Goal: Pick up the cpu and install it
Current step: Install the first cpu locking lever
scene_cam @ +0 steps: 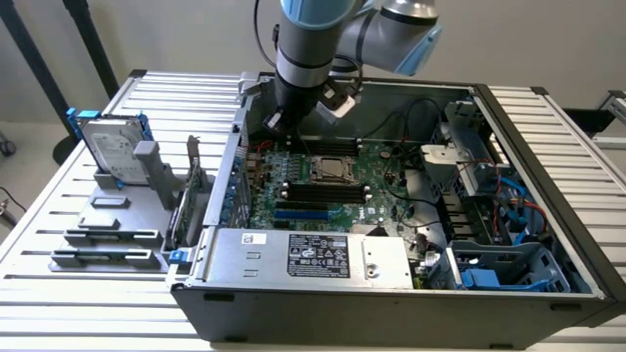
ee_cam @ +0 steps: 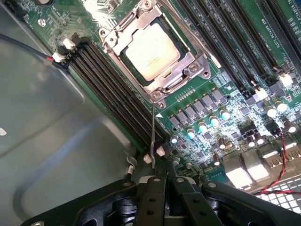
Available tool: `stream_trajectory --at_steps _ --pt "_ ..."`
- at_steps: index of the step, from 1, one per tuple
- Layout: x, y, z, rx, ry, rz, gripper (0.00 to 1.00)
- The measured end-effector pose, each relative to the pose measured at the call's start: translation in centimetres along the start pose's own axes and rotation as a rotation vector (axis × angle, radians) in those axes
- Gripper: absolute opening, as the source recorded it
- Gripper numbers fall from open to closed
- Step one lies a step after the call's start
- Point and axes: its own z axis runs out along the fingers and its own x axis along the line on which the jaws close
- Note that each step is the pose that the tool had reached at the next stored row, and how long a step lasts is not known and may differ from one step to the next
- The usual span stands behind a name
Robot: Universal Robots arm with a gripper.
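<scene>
Two memory-slot banks (ee_cam: 110, 89) flank the cpu (ee_cam: 151, 51) (gripper (ee_cam: 165, 181) closed nearby)

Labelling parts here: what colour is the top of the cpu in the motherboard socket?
Shiny pale silver; the cpu shows best in the wrist view.

Open grey metal computer case (scene_cam: 391, 312) standing on a white slatted counter (scene_cam: 59, 293). Inside the case: green motherboard (scene_cam: 377, 158); silver labelled power-supply box (scene_cam: 313, 255) against its near wall. Outside the case, toward the exterior view's left: grey plastic rack (scene_cam: 108, 238) holding an upright silver hard drive with blue frame (scene_cam: 110, 150).
</scene>
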Motion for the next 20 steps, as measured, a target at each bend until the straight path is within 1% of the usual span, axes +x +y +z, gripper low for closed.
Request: stream_trajectory --at_steps 3,9,16,20 --pt "0.1 0.03 -0.01 -0.0039 0.0043 0.009 0.11" --pt "0.5 0.48 -0.07 -0.0071 0.0078 0.012 0.11" --pt "1.5 1.49 -0.22 -0.0105 0.0110 0.014 0.11" --pt "2.0 2.09 -0.31 -0.0137 0.0139 0.014 0.11"
